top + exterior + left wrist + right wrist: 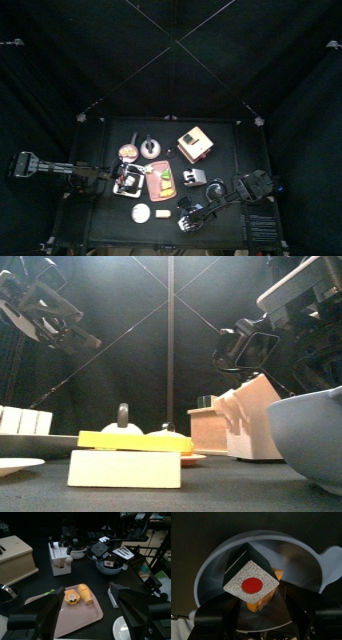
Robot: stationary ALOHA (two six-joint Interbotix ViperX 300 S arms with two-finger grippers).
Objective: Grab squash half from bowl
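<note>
We see the squash [264,598] lying in the bowl [211,574], mid-frame in the right wrist view, right claw [256,614] spread wide directly over it, not gripping. In the left wrist view, upper left, a caddy [60,559] stands near the bowl; left claw [87,604] hangs open over a pink tray [83,614].

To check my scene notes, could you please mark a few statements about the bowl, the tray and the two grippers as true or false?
1. The right gripper reaches down into the round grey-blue bowl. True.
2. The small orange-yellow squash half lies on the table beside the bowl. False: it lies inside the bowl.
3. The left gripper has its jaws shut. False: they stand wide apart.
4. The flat pink tray carries orange-yellow food pieces. True.
</note>
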